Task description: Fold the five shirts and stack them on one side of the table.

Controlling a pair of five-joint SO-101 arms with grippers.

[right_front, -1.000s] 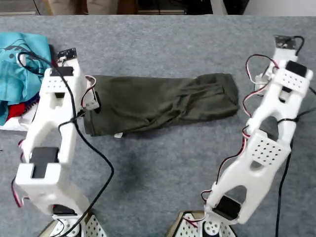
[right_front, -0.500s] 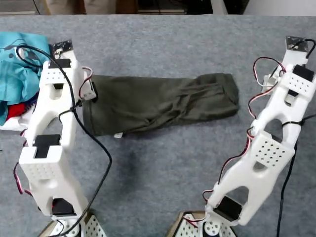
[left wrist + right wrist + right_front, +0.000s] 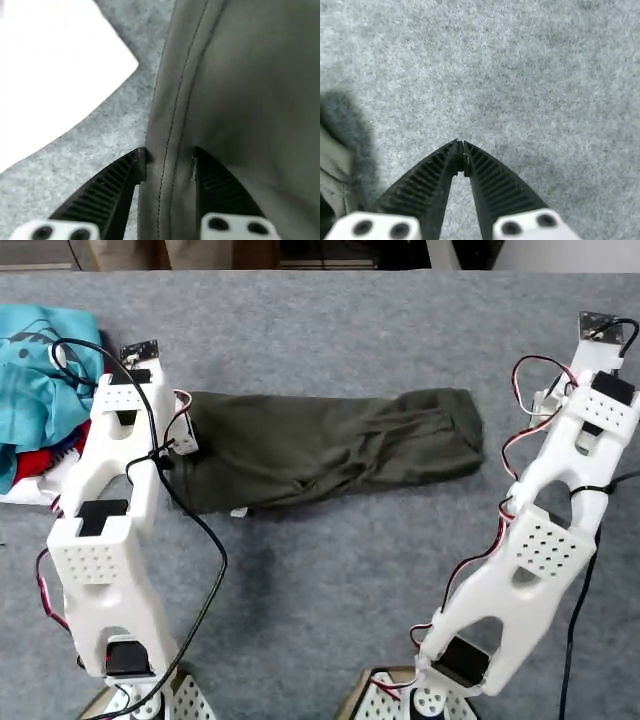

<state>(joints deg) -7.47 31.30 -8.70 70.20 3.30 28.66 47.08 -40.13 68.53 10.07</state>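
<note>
Notably, we see the left gripper [image 3: 169, 160] open astride a stitched ridge of the shirt [image 3: 320, 450], its ribbed black fingers [image 3: 112, 187] not yet closed on the cloth. The olive shirt lies as a long, creased band across the grey felt table [image 3: 330, 580]. The right gripper [image 3: 463, 150] hangs over felt, tips together, holding nothing. We note a teal-and-red pile [image 3: 30, 390] beside the left arm.
</note>
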